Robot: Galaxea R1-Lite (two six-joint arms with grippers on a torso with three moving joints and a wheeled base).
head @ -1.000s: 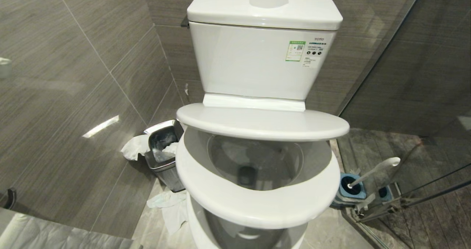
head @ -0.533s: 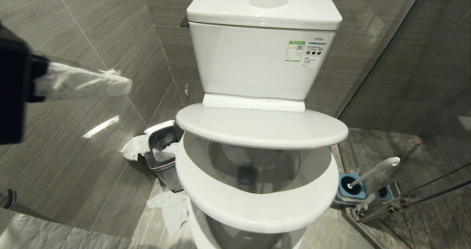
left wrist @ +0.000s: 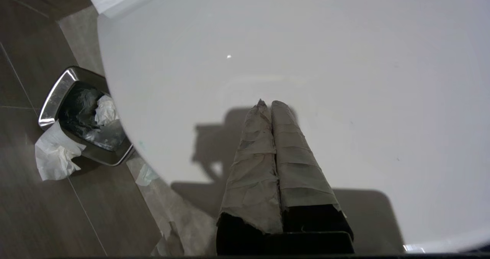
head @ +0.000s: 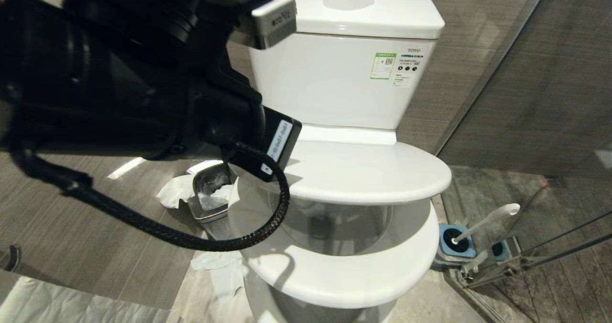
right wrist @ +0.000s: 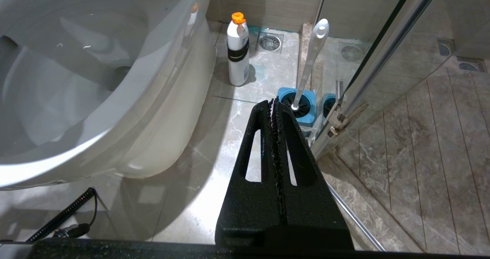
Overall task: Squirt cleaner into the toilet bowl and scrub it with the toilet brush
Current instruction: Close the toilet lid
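Dim, even indoor light; a bright glare streak lies on the grey wall tiles (head: 130,164) at left. The black left arm (head: 119,69) fills the upper left, underexposed, and its shadow falls on the glossy white toilet lid (left wrist: 306,59).

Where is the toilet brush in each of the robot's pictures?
Head view: the toilet brush is low on the right, leaning out of its blue holder beside the toilet.
Left wrist view: not in it.
Right wrist view: the brush stands just past the closed right gripper.
Shared landmark: the blue holder, seen in the head and right wrist views.
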